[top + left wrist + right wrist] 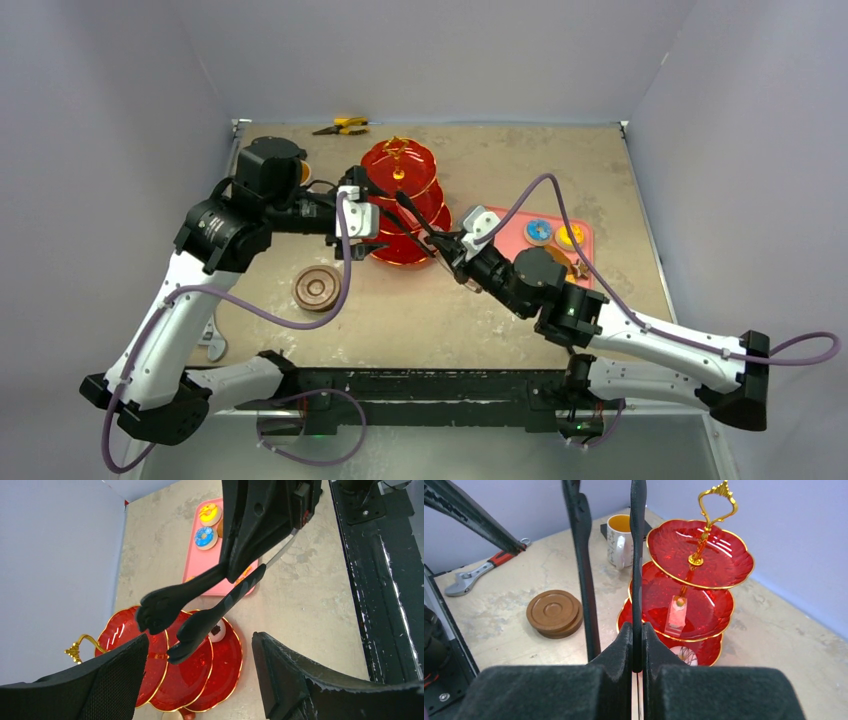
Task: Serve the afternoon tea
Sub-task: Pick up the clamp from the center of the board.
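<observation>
The right gripper (637, 647) was clenched on one blade of the black tongs (584, 565). The other blade stood free just beside its finger, so the tong tips gaped apart and carried nothing. Their long axis ran from the gripper toward the red three-tier stand (704, 560), with the tips hanging over its lower tiers. One white iced pastry (684, 655) lay on the bottom plate and a pink slice on the middle one.

The left gripper (200, 665) hovered spread wide and empty on the stand's other side. The other pastries (204, 536) sat on the pink tray (195, 560), behind the tongs on the right arm's side, so that arm was the nearer. By my reckoning, the tongs would have to swing back from the stand to reach them. The white mug (620, 540) and brown saucers (554, 612) stood nearer the left arm.
</observation>
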Controlling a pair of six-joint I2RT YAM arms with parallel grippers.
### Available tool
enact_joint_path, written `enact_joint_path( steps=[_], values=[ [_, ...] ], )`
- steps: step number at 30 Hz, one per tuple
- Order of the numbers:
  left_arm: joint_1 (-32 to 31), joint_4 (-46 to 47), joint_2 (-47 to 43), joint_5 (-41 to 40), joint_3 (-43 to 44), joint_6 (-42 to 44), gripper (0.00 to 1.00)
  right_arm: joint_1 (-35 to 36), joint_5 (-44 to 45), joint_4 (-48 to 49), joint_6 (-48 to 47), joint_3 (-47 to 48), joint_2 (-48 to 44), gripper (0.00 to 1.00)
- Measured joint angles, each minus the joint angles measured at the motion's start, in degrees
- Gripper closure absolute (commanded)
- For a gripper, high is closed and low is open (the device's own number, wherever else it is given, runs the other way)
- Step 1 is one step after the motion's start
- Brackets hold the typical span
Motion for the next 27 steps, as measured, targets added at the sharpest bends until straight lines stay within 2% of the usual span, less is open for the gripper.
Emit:
enact_joint_path(
  steps=[7,14,20,27],
  values=[
    [-0.17,-1.66,0.15,0.83,0.37,0.74,0.38,0.02,0.44,-0.76,-2.64,1.03,0.17,1.0],
    [-1.68,-2.51,1.53,1.44,1.49,0.63,0.54,0.02,0.26,-0.31,-4.02,2.27,2.03,1.0],
    [-4.52,-4.74,4.26,1.03,2.62,1.51,0.6,0.02,0.07,0.0,-5.4,4.39,4.37,1.0],
    [-8.15,-7.54,5.62,-2.4,2.99,3.63,0.61,0.02,-1.27,0.17,-6.56,6.08,5.64,1.0]
  ],
)
